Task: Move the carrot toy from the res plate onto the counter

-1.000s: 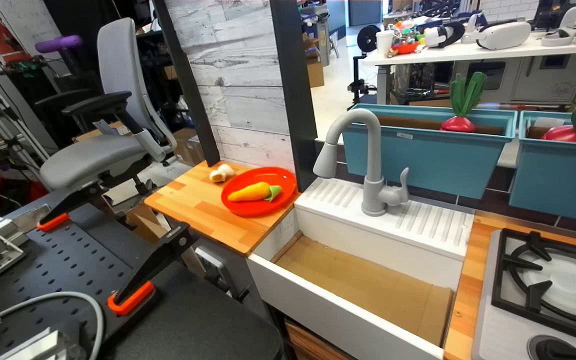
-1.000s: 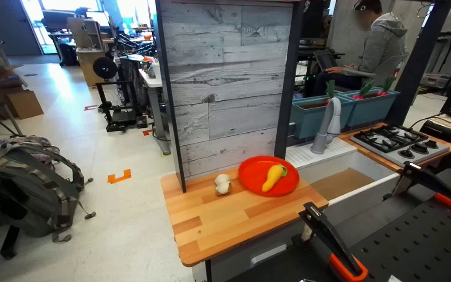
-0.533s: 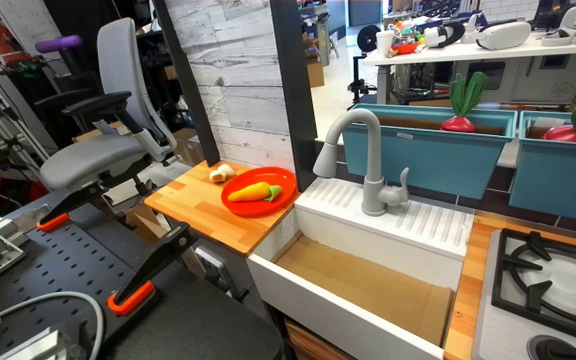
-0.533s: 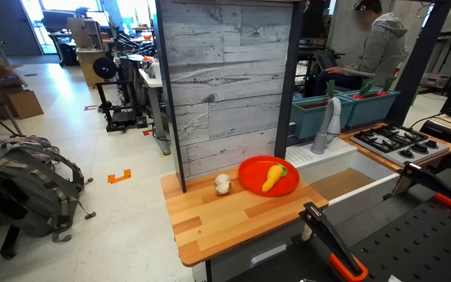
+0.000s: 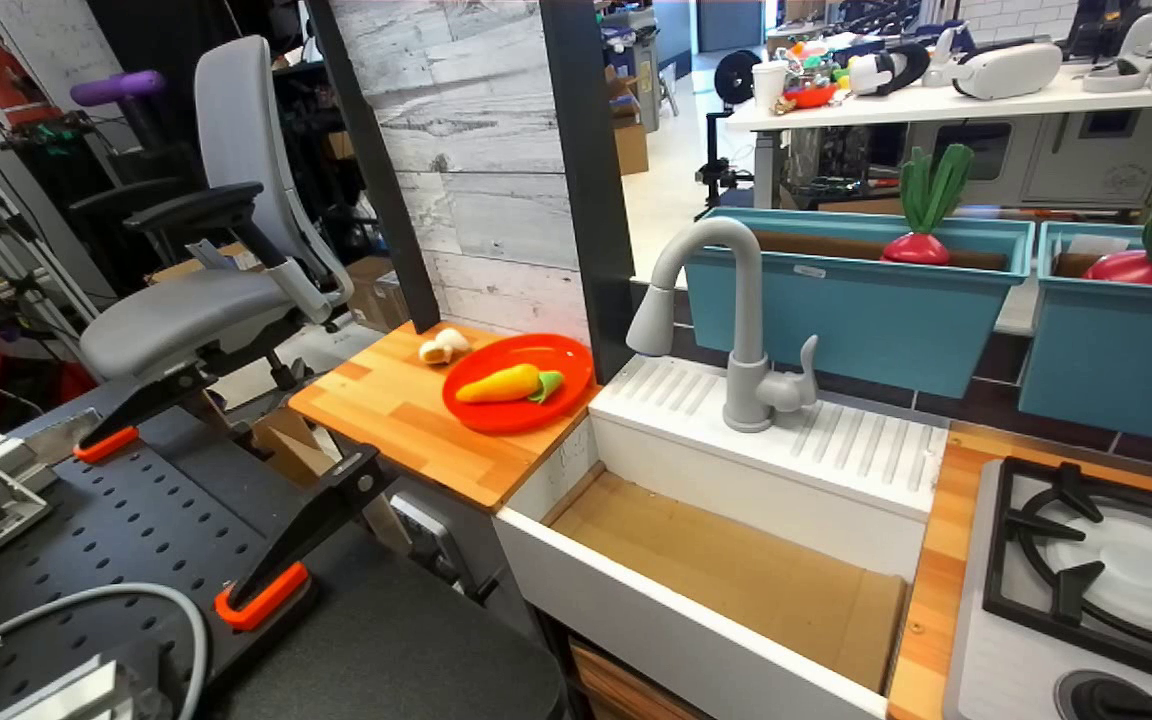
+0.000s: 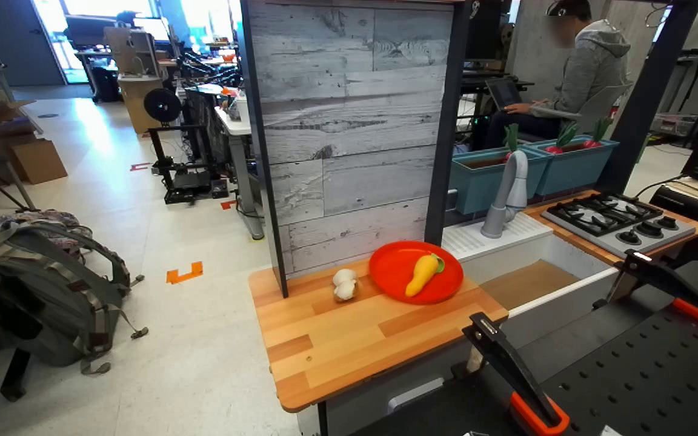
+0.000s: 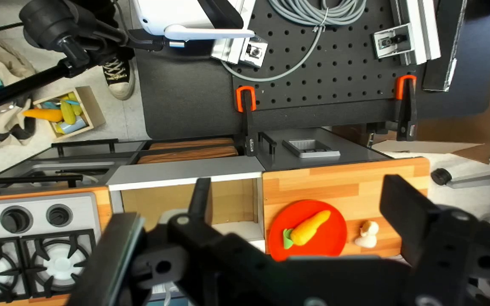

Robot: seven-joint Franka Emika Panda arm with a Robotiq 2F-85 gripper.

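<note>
The carrot toy (image 5: pixel 499 384) is yellow-orange with a green leafy end. It lies on the red plate (image 5: pixel 476 416) in both exterior views; there the carrot (image 6: pixel 423 274) and the plate (image 6: pixel 388 272) also show. The plate sits on the wooden counter (image 5: pixel 386 400), which also shows in an exterior view (image 6: pixel 349 345). In the wrist view my gripper (image 7: pixel 298 182) is open and empty, high above the counter. Its fingers frame the carrot (image 7: pixel 311 228), the plate (image 7: pixel 334 242) and the counter (image 7: pixel 355 182) below. The gripper is out of both exterior views.
A white and tan mushroom-like toy (image 6: pixel 345 284) lies beside the plate. A sink (image 5: pixel 736 570) with a grey faucet (image 5: pixel 744 320) adjoins the counter, with a stove (image 5: pixel 1116 570) beyond. A panelled wall (image 6: pixel 349 133) stands behind the plate. Clamps (image 6: pixel 512 369) stick up in front.
</note>
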